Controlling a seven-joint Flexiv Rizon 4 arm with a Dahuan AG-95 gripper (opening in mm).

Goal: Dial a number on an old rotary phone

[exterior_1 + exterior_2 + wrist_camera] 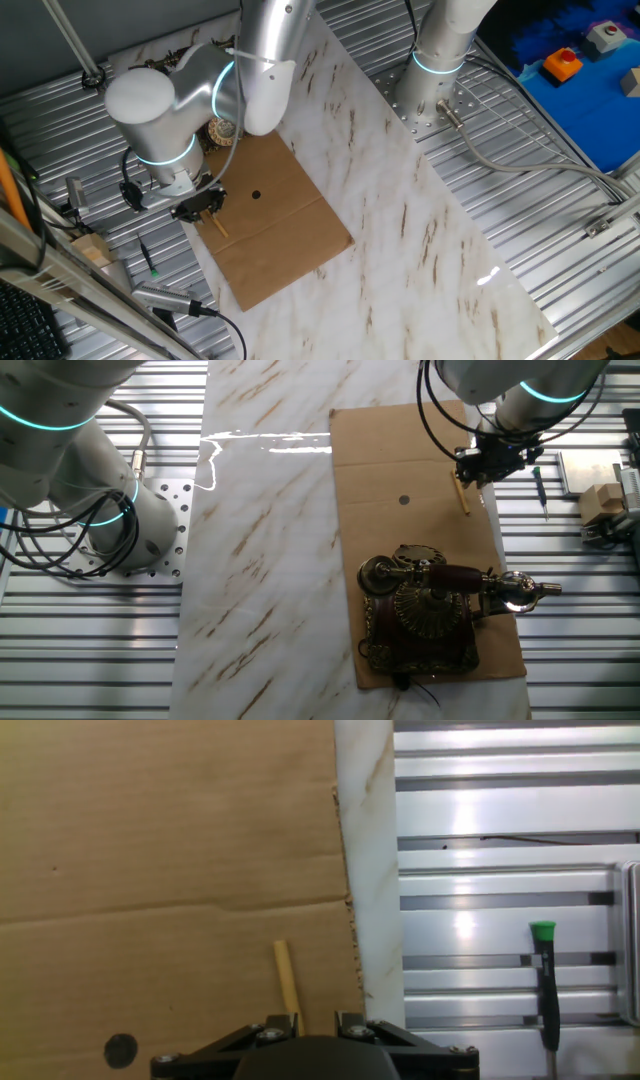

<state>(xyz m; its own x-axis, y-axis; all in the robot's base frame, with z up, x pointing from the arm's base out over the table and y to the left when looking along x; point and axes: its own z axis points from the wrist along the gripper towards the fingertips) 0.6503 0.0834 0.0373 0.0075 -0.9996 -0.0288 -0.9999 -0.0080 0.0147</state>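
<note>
The old rotary phone point(420, 610), dark brown with brass trim and its handset across the top, stands at the near end of a cardboard sheet point(400, 450). In one fixed view only a brass part of the phone point(222, 130) shows behind the arm. It is out of the hand view. My gripper point(478, 465) hangs over the sheet's right edge, well away from the phone, near a thin tan wooden stick point(461, 494). The stick point(288, 982) points out past the gripper point(305, 1020) on the cardboard. Seen from the other side, the stick point(217, 227) lies flat on the sheet, below the gripper.
A black dot point(404, 500) marks the cardboard. A green-capped screwdriver point(545, 985) lies on the slatted metal beside the marble top point(370, 870). A wooden block point(600, 502) sits further out. A second arm's base point(435, 80) stands at the table's far side.
</note>
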